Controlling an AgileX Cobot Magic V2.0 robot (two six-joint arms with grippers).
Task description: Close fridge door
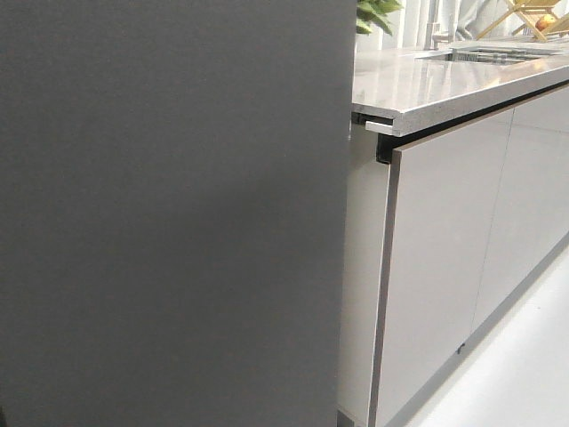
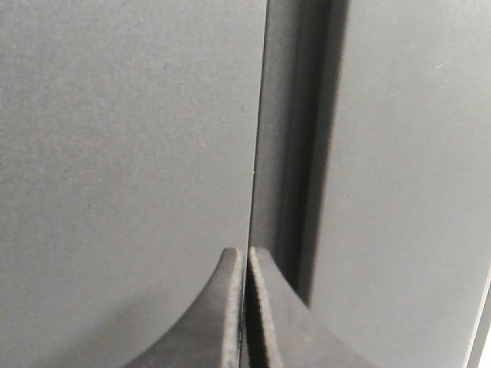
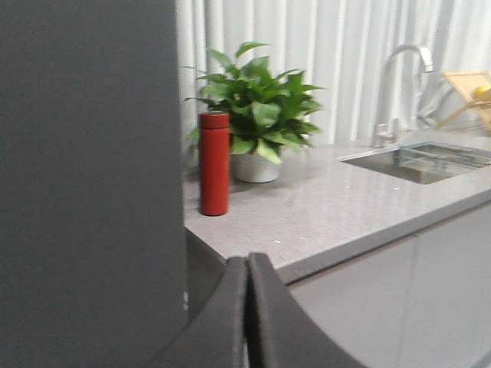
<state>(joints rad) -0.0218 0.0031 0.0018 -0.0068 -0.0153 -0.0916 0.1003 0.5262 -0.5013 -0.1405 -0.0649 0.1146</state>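
Note:
The fridge door (image 1: 169, 213) shows only its matte dark grey outer face, filling the left of the front view; its white lining, bins and gasket are hidden. In the left wrist view two dark grey panels (image 2: 123, 153) meet at a narrow recessed seam (image 2: 295, 153); I cannot tell which panel is the door. My left gripper (image 2: 246, 251) is shut and empty, its tips right at that seam, close to the surface. My right gripper (image 3: 247, 259) is shut and empty, beside the edge of the dark grey face (image 3: 92, 169). Neither gripper shows in the front view.
A grey stone worktop (image 1: 418, 80) with glossy light grey cabinet fronts (image 1: 444, 258) runs to the right of the door. On it stand a red flask (image 3: 215, 163), a potted plant (image 3: 257, 115), a sink (image 3: 418, 162) with a tap (image 3: 395, 84), and a wooden rack (image 1: 533, 18).

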